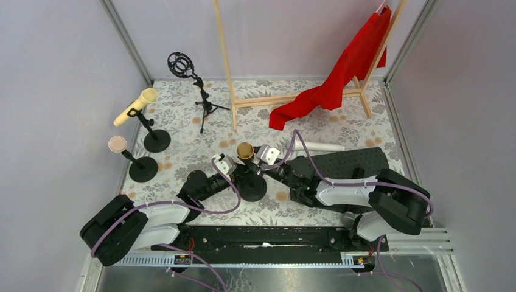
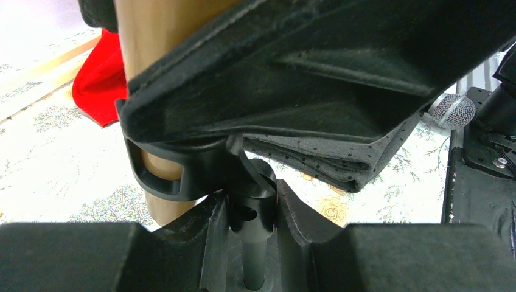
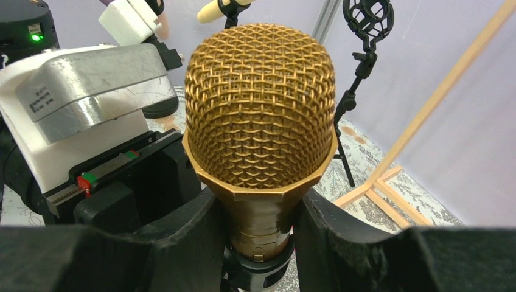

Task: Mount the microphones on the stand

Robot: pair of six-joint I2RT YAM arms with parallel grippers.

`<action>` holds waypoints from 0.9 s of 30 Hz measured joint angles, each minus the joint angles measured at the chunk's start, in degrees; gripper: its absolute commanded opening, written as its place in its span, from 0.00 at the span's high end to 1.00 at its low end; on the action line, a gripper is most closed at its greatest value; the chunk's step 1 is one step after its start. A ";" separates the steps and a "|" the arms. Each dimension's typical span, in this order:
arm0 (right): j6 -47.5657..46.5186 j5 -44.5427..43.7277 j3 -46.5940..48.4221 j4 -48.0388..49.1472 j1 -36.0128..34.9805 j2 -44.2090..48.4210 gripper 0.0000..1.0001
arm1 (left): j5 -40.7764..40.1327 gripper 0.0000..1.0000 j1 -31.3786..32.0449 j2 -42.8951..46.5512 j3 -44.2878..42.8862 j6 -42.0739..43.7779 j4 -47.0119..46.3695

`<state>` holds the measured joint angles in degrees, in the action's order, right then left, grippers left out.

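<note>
The gold microphone [image 1: 245, 150] stands upright, head up, with my right gripper [image 1: 254, 159] shut on its neck [image 3: 261, 225]. Its body [image 2: 146, 36] passes through the black clip [image 2: 159, 177] of a round-based stand [image 1: 251, 187]. My left gripper [image 2: 254, 214] is shut on that stand's post just under the clip. The pale yellow microphone [image 1: 136, 106] and the pink microphone [image 1: 117, 144] each sit in a stand at the left. On the table just behind the black pad lies the white microphone [image 1: 322, 146]; another microphone's mesh head [image 2: 453, 111] shows in the left wrist view.
A tripod stand with an empty ring mount [image 1: 181, 64] is at the back. A wooden rack [image 1: 292, 98] with a red cloth [image 1: 341, 79] fills the back right. A black pad [image 1: 356, 161] lies under my right arm. Walls close in on both sides.
</note>
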<state>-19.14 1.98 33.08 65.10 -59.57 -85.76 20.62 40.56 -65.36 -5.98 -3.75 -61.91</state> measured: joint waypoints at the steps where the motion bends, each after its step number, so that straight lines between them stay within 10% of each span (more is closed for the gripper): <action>1: 0.04 -0.07 -0.02 0.26 0.00 -0.28 1.00 | 0.00 1.00 0.00 0.00 0.00 -0.02 0.00; 8: 0.42 -0.90 -0.17 0.81 0.04 -1.36 0.97 | -0.02 1.00 0.02 0.00 0.00 -0.15 0.02; 27: -1.14 1.57 -0.04 -10.12 0.11 6.75 0.45 | 0.90 1.00 0.74 -0.04 0.00 0.50 0.00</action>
<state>-20.27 3.55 33.04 54.98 -59.46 -79.00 21.52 41.30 -65.41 -5.98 -3.25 -61.91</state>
